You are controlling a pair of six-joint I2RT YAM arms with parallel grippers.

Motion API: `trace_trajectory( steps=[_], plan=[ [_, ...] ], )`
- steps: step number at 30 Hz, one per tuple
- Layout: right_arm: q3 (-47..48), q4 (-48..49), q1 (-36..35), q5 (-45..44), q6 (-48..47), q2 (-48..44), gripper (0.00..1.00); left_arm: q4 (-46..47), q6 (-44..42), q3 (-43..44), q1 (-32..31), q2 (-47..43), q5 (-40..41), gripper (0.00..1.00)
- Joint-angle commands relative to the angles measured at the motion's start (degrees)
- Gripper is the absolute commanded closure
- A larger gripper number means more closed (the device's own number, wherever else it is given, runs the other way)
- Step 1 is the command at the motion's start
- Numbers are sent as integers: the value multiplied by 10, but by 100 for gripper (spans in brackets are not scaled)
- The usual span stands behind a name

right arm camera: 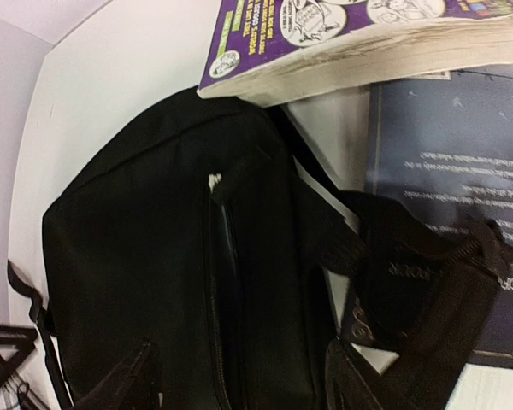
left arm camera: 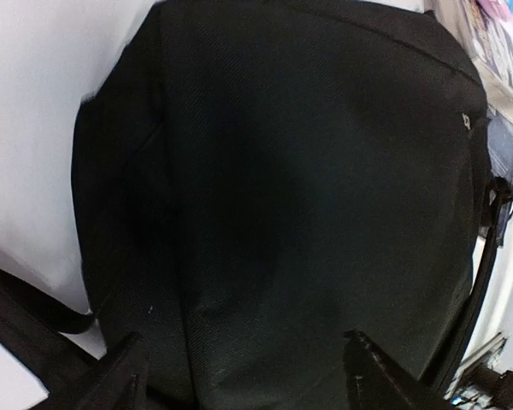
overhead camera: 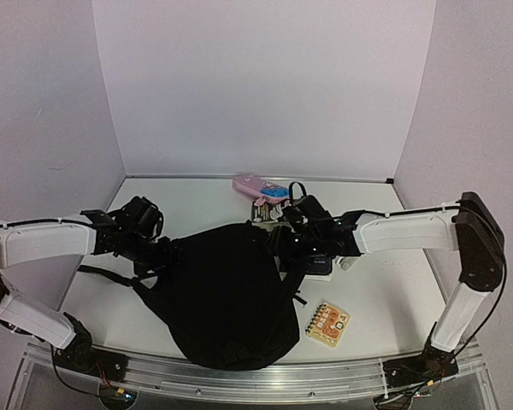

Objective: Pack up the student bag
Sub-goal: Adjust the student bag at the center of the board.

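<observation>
The student bag (overhead camera: 227, 295) is a large black backpack lying flat in the middle of the table, its bottom toward the near edge. My left gripper (overhead camera: 158, 249) is open at the bag's upper left edge; in the left wrist view its jaws (left arm camera: 248, 380) stand wide apart over plain black fabric (left arm camera: 308, 188). My right gripper (overhead camera: 286, 243) is open at the bag's upper right edge; in the right wrist view its jaws (right arm camera: 239, 384) straddle the bag's zipper (right arm camera: 222, 282). A black strap (right arm camera: 427, 282) lies to the right of that. Neither gripper holds anything.
A purple-covered paperback (right arm camera: 342, 43) and a dark blue flat item (right arm camera: 462, 171) lie just beyond the bag's top, under my right arm. A pink pencil case (overhead camera: 258, 186) lies at the back. A small spiral notebook (overhead camera: 327, 325) lies right of the bag. A strap (overhead camera: 103, 272) trails left.
</observation>
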State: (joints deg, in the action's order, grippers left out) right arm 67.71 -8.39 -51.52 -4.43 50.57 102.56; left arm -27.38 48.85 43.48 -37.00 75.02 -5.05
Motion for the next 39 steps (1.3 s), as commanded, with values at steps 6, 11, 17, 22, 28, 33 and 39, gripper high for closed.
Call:
trace_trajectory(
  steps=[6, 11, 17, 22, 28, 33, 39],
  plan=[
    [-126, -25, -6, -11, 60, -129, 30, 26, -294, 234, 45, 168, 25, 6],
    [-167, -11, -6, 16, 95, -148, 29, 57, -407, 360, 74, 323, -32, 6],
    [-170, 47, -29, 75, 88, -129, 26, 66, -474, 469, 76, 438, -126, 6],
    [-164, 69, -51, 106, 79, -90, 26, 68, -476, 486, 76, 471, -175, 6],
    [-151, 77, -66, 126, 59, -49, 44, 79, -432, 431, 76, 475, -178, 29],
    [-139, 76, -67, 111, 38, -31, 70, 110, -377, 329, 71, 418, -149, 43],
    [-104, 62, -56, 69, 2, 6, 95, 135, -304, 184, 48, 293, -116, 49]
  ],
)
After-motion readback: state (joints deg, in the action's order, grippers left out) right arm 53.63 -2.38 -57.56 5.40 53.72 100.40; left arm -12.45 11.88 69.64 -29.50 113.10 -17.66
